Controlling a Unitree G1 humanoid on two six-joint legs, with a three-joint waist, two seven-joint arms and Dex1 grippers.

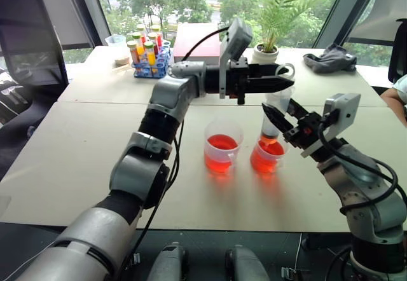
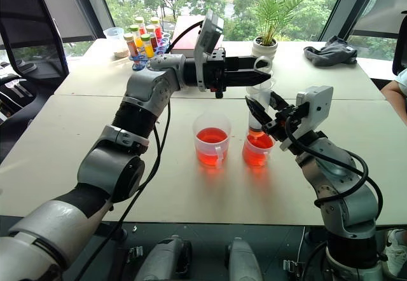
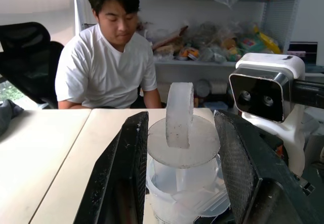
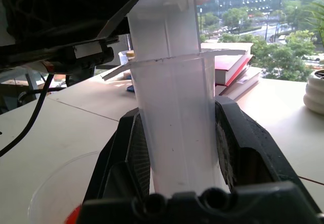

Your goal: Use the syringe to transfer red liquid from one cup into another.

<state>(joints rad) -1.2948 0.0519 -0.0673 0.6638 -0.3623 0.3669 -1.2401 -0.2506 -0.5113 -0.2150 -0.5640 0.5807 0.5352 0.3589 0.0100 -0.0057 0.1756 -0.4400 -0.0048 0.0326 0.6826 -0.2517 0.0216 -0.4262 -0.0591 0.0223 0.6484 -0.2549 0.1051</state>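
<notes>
My right gripper (image 4: 177,148) clamped on the syringe (image 4: 174,127) barrel, my left gripper's (image 3: 179,148) part-open fingers astride its plunger top.

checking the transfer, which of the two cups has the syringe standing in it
The shorter cup, on the robot's right of the taller flared-rim cup. The syringe stands in it, tip down; the taller one holds only red liquid.

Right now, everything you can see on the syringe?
The syringe is clear plastic, standing upright with its tip down in the shorter cup of red liquid. The right gripper clamps its wide barrel. The left gripper straddles the plunger's flat top disc and thumb ring. The barrel looks empty where it shows; its lower end by the tip looks orange-red.
</notes>
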